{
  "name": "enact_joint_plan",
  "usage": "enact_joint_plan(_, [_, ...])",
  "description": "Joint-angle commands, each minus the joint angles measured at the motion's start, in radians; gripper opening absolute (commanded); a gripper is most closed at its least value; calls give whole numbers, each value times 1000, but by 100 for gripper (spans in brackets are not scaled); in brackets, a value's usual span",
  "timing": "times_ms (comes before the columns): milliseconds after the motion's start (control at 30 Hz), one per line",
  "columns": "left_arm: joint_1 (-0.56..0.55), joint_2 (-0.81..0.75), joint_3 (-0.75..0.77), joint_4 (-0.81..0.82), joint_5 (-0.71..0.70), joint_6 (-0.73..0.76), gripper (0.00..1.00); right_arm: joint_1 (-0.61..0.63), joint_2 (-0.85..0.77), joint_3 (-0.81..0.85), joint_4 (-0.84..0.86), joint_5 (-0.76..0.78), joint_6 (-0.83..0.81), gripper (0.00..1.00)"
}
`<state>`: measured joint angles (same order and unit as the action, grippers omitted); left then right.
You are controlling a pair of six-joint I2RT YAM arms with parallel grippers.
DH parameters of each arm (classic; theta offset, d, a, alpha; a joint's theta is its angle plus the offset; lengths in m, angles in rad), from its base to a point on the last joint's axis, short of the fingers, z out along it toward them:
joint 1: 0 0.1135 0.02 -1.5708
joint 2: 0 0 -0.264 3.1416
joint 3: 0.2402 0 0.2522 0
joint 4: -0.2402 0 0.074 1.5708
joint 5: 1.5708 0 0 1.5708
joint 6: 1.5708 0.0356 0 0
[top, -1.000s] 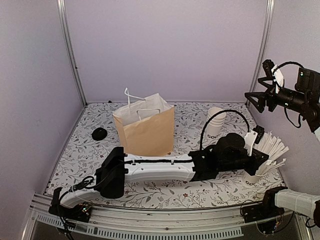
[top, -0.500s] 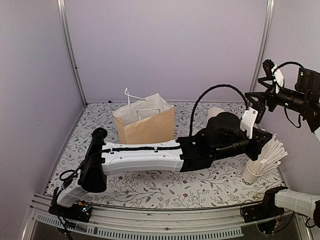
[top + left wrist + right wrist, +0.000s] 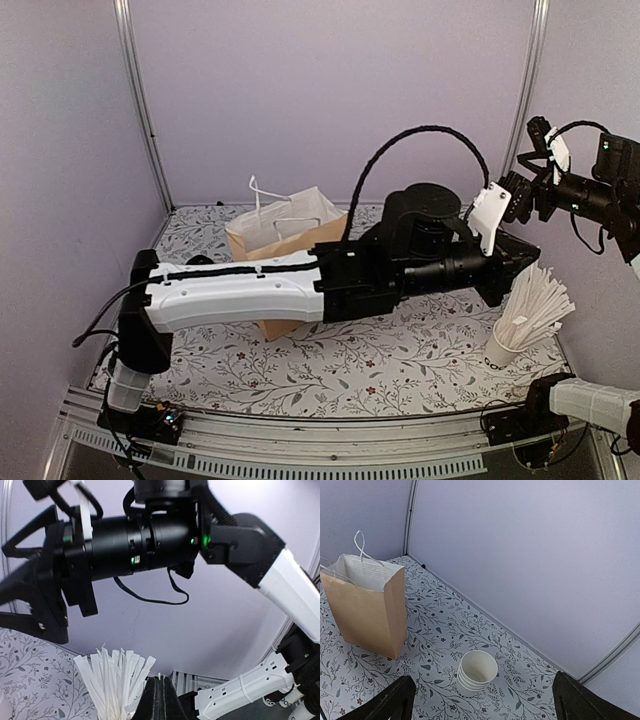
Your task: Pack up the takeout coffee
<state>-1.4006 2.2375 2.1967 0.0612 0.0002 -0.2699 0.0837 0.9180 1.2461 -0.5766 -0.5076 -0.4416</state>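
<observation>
Black lid [image 3: 199, 260], far left (mostly hidden)

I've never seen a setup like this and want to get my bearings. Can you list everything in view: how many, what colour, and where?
paper bag: one, brown with white lining and handles, standing open at the back left of the table.
empty cups: one stack, white, no lids, on the table right of the bag.
cup of sticks: one, white cup holding flat white sticks, front right.
table: one, pale with a dark leaf pattern.
left arm: one, black and white, stretched across to the right; left gripper shut on nothing, near the sticks.
right arm: one, black, raised at the right; right gripper open, empty.
</observation>
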Motion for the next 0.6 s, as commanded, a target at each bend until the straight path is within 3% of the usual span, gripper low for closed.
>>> enact_joint_plan(0, [-5,-227,-109,-58,-12,107,0,-6,12,41,-6,-9,2,99])
enact_joint_plan(233, [1,-496,-284,-188,-169,165,0,-6,36,41,-10,-83,-16,99])
enact_joint_plan(567, [59,-700,-278,-437,-366,197,0,-7,86,14,-28,-320,-46,99])
